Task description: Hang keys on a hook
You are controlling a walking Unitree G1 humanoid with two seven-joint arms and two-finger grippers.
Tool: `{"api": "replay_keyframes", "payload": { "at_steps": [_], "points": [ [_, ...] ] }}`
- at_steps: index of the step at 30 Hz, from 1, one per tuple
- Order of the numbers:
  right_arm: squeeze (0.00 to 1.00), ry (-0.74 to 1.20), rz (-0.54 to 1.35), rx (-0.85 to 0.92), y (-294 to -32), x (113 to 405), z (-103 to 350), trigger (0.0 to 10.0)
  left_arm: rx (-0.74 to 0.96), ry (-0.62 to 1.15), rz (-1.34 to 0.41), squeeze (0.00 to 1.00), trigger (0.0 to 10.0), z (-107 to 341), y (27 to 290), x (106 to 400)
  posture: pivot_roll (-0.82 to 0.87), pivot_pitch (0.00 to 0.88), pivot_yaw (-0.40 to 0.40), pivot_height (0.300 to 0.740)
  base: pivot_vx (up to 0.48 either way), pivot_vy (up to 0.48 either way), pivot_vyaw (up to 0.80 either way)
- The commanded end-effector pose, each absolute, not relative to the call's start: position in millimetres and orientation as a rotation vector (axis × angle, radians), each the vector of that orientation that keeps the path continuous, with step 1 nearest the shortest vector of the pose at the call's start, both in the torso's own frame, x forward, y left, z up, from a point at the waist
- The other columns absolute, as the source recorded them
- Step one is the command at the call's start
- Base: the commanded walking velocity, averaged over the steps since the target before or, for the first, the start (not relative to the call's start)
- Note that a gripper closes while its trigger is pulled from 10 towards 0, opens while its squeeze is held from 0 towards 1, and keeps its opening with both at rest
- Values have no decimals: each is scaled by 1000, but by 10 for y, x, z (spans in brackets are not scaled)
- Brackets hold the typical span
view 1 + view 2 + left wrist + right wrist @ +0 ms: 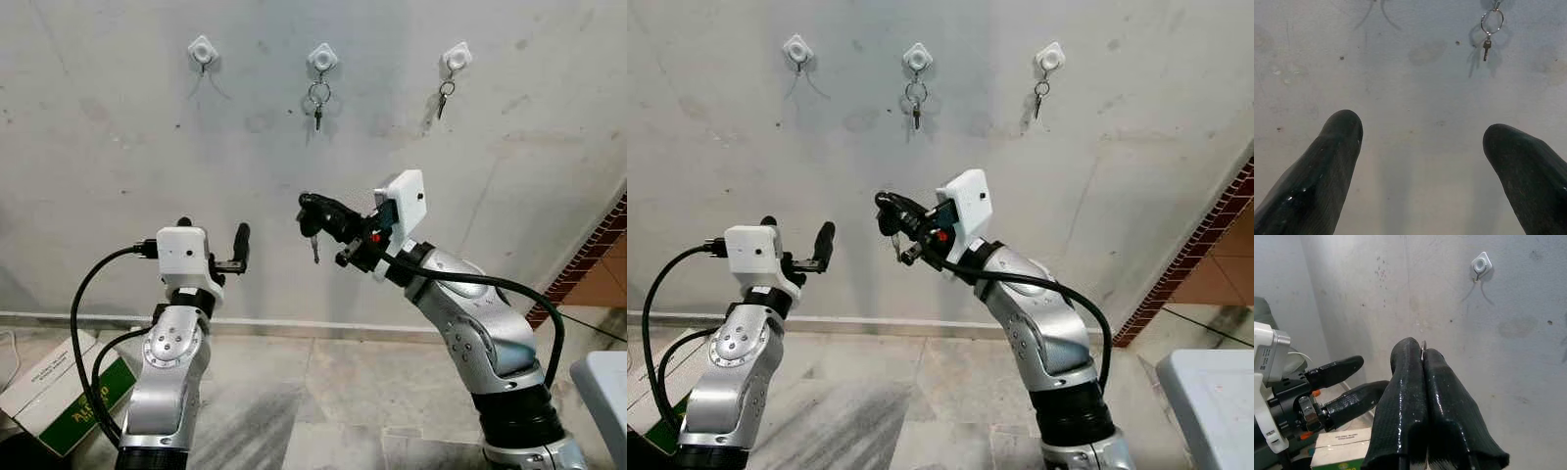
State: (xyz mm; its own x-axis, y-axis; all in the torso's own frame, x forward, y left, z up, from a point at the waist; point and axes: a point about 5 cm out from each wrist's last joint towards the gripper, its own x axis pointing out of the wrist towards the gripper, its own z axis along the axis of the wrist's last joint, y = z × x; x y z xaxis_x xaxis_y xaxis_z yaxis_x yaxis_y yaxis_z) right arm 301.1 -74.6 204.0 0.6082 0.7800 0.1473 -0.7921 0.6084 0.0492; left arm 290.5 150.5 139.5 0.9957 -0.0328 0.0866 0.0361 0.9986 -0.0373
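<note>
Below wall hooks (203, 49), key (314, 249) in right pincer (310, 212)

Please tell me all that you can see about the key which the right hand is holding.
The key is small, grey and looks like metal. It hangs down below the black fingers of the right hand, which are shut on its ring. In the right wrist view a thin arc of the ring peeks out between the fingertips. The key is held in the air in front of the wall, below the white hooks and touching none of them. Its teeth are too small to make out.
</note>
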Motion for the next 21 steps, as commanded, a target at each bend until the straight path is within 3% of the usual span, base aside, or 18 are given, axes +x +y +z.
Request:
{"api": "replay_keyframes", "payload": {
  "at_steps": [1,12,21],
  "points": [
    [0,-140,908,94,-741,3007,2094,10000,-51,-91,-29,0,10000,1438,1516,2950,11,2,39,740,0,0,0],
    [0,-140,899,71,-764,3010,2088,10000,-59,-85,-23,0,10000,1434,1499,2968,2,1,36,740,0,245,0],
    [0,-144,875,56,-792,3044,2109,10000,-65,-78,-20,0,10000,1426,1493,2974,-2,12,38,740,0,429,0]
  ]
}}
